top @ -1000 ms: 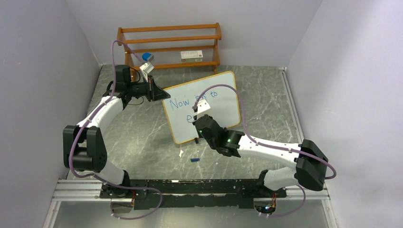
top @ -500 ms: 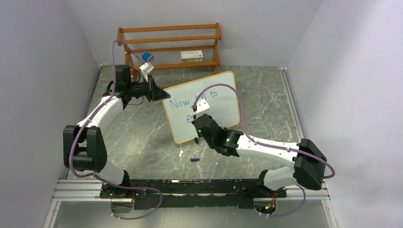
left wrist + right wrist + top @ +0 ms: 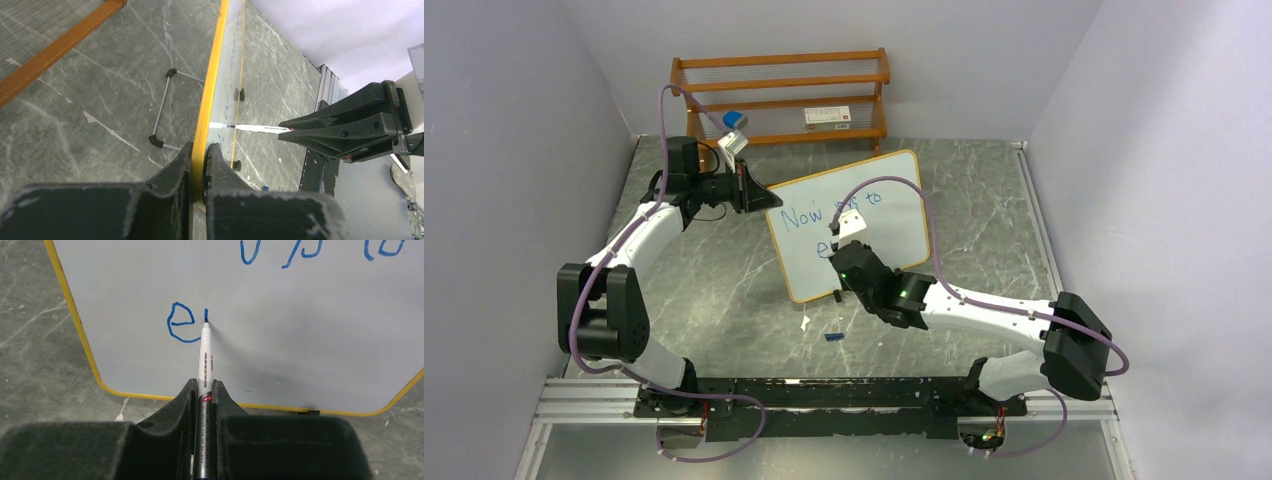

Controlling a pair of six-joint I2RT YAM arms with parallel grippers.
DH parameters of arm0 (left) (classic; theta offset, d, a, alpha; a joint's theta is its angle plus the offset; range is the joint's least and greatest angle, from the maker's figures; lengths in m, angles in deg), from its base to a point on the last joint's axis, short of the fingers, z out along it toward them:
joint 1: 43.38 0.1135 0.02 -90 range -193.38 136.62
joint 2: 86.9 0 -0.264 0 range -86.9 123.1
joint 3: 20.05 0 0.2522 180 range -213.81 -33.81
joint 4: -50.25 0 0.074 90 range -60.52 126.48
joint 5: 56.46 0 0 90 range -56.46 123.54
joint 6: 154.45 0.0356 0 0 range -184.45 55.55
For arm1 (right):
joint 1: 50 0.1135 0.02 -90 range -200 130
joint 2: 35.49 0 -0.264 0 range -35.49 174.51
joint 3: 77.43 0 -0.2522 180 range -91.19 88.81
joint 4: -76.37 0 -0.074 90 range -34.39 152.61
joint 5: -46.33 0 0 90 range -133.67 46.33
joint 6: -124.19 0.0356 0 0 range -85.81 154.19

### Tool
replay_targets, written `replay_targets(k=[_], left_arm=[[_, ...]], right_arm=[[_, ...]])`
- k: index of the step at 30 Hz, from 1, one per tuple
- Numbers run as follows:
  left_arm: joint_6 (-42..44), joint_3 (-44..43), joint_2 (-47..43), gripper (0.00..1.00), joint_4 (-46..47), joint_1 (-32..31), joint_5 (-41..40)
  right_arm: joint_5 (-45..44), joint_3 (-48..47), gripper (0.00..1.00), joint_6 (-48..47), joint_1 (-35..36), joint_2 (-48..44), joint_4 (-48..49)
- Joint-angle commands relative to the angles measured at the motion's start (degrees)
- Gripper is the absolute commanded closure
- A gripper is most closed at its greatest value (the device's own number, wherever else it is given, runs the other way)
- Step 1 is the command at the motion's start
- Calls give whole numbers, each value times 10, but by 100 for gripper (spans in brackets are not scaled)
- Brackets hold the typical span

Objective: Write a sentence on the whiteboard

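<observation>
On my feed the whiteboard (image 3: 899,225) is plain white with a yellow-orange rim, and the sentence (image 3: 805,216) on it is thin blue. The marker (image 3: 205,357) has a white barrel with tiny black and red print and a dark blue tip. Left pincer (image 3: 201,150) and right pincer (image 3: 204,385) are both matte black. The desk (image 3: 724,280) is grey-green marble with pale veins, and the shelf (image 3: 779,58) is orange-brown wood.

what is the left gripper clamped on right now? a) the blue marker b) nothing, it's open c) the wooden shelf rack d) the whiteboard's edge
D: in the left wrist view the left gripper is shut on the framed edge of the whiteboard, while the marker sits in the right gripper.
</observation>
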Motion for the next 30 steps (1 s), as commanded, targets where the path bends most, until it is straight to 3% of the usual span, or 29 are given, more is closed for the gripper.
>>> replay_targets(k=[1, 30], left_arm=[[86, 30, 40, 95, -63, -29, -115], [87, 29, 40, 95, -64, -29, -117]], right_arm=[[2, 0, 100, 19, -8, 0, -38], [18, 5, 100, 42, -7, -5, -66]])
